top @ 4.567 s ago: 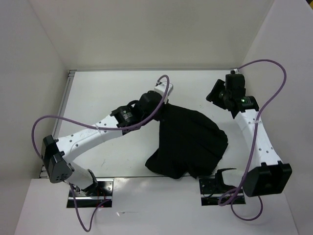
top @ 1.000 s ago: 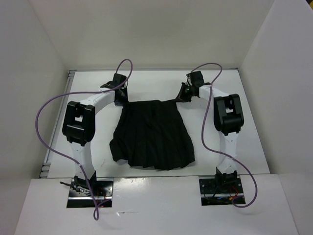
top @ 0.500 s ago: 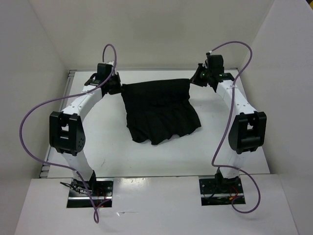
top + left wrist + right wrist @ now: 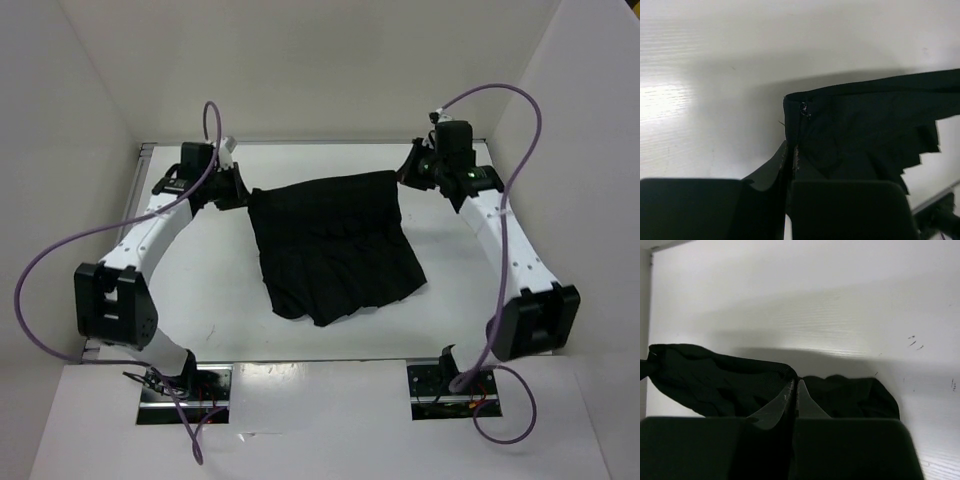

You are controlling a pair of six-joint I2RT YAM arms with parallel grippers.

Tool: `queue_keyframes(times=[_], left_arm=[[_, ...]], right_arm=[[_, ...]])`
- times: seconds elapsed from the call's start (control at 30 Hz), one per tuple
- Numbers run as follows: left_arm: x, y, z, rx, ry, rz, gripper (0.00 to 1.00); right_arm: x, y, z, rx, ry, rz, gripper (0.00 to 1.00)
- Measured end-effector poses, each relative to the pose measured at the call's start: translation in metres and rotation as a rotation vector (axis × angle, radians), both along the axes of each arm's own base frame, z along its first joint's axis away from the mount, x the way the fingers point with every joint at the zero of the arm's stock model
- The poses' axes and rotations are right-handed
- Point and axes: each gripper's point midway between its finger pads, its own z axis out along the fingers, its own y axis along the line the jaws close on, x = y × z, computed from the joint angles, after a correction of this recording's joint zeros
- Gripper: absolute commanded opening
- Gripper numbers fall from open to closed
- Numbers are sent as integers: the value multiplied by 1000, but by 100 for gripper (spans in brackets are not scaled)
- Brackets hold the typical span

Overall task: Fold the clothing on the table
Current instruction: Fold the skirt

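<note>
On the left, over the far part of the flat white tabletop (image 4: 200,285), the left gripper (image 4: 236,190) has its fingers pressed together on one top corner of the large, plain black fabric garment (image 4: 335,250). Its wrist view shows the seamed edge pinched between the tips (image 4: 790,150).

From that corner the garment's straight top edge runs nearly taut across the middle and looks raised off the surface (a shadow lies under it in both wrist views). The body slopes down toward the near edge, and the jagged hem appears to rest on the tabletop.

On the right, the right gripper (image 4: 410,172) pinches the opposite top corner, its tips closed on a bunch of cloth (image 4: 796,386).

Holding both corners wide apart likely serves to stretch the garment square and let its wrinkles fall out. That would let it be laid flat before any fold, so the folding itself seems not yet begun.
</note>
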Motion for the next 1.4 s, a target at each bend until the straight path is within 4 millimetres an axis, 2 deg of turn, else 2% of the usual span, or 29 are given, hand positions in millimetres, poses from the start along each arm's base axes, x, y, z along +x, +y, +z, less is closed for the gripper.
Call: queue_keyframes(times=[0.1, 0.2, 0.27, 0.33, 0.4, 0.47, 0.53, 0.6, 0.63, 0.7, 0.77, 0.87, 0.93, 1.0, 1.07, 1.2, 1.27, 1.33, 1.4], left_arm=[[-22, -9, 36, -66, -59, -65, 1], [-48, -18, 90, -132, -158, -138, 2], [-56, -20, 139, -166, -268, -173, 2], [-58, -16, 195, -184, -400, -187, 2], [-54, -12, 237, -188, -503, -191, 2], [-42, -10, 259, -192, -549, -195, 3], [-28, -11, 267, -194, -568, -194, 3], [-5, -10, 258, -198, -540, -179, 3], [8, -8, 247, -203, -508, -161, 3], [27, -2, 222, -209, -439, -132, 3], [36, 2, 207, -224, -388, -112, 3], [35, 6, 200, -241, -363, -111, 4], [17, 4, 203, -260, -364, -127, 4], [-9, 0, 208, -281, -378, -156, 4], [-48, -6, 218, -301, -405, -197, 4], [-135, -14, 249, -322, -535, -284, 6], [-177, -18, 261, -338, -600, -325, 6], [-210, -21, 271, -341, -659, -360, 6], [-230, -23, 278, -348, -694, -382, 6]], right_arm=[[-28, 1, 43, 2, -93, 17, 0], [-56, -2, 87, 10, -194, 22, 0], [-72, -9, 127, 15, -289, 11, 0], [-82, -14, 168, 19, -392, -2, 0], [-87, -18, 203, 23, -481, -14, 0], [-84, -19, 221, 25, -525, -26, 0], [-73, -19, 230, 23, -542, -36, 0], [-51, -17, 226, 10, -526, -53, 0], [-42, -17, 224, 5, -518, -61, 0], [-15, -13, 205, -13, -465, -70, 0], [4, -10, 183, -28, -407, -69, 0], [6, -8, 164, -39, -344, -57, 0], [-2, -8, 170, -34, -359, -51, 0], [-24, -10, 177, -25, -383, -39, 0], [-60, -14, 182, -12, -404, -20, 0], [-140, -21, 213, 37, -523, 32, 0], [-172, -21, 221, 59, -569, 65, 0], [-207, -22, 231, 81, -621, 100, 0], [-224, -22, 233, 94, -638, 120, 0]])
